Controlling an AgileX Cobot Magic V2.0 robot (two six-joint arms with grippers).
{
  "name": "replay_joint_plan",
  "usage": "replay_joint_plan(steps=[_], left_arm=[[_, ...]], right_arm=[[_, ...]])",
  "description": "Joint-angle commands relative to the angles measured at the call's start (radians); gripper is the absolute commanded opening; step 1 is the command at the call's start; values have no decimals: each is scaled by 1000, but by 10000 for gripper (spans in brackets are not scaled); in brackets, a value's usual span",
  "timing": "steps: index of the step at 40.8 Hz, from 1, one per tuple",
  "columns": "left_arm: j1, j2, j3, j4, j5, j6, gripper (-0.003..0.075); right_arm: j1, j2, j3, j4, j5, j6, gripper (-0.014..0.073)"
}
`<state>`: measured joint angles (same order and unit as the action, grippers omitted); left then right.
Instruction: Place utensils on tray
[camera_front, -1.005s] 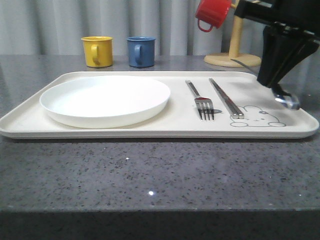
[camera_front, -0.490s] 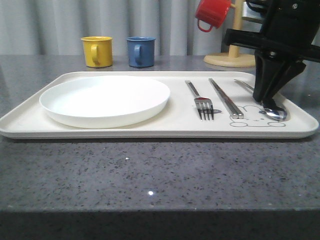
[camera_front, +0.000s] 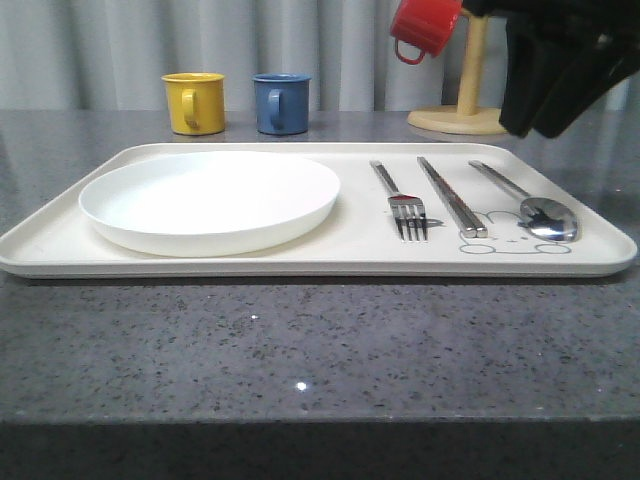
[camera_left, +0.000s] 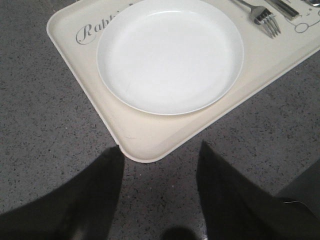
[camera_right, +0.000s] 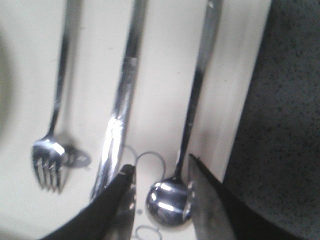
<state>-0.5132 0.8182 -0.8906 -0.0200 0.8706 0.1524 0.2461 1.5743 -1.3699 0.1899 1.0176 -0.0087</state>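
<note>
The spoon (camera_front: 535, 205) is lying on the tray (camera_front: 320, 258) at three o'clock of the chopsticks (camera_front: 452, 197), handle pointing to twelve, directly beneath the right fingers (camera_right: 202, 200), which are being held spread and empty.

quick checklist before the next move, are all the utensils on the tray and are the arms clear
1. Shiny silver oval-bowled spoon lying flat on the large cream rectangular tray: ok.
2. Silver four-tined fork on the tray, right of the round white plate: ok.
3. Pair of flat silver chopsticks on the tray between fork and spoon: ok.
4. Right pincer open and empty, its fingers either side of the spoon bowl and above it: ok.
5. Left pincer open, empty, off the tray's corner: ok.
6. Any utensil left on the table outside the tray: cannot tell, though none is in sight.
</note>
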Motion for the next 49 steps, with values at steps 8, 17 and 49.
replay_joint_plan(steps=[8,17,49], left_arm=[[-6,-4,-29,-6,-59,-12,338],[-6,-4,-29,-6,-58,-12,338],[-6,-4,-29,-6,-60,-12,-18]], right_arm=[[61,-374,145,-58,-8,-72,294],[61,-632,316,-66,-9,-67,294],[61,-951,520,-203,-5,32,-69]])
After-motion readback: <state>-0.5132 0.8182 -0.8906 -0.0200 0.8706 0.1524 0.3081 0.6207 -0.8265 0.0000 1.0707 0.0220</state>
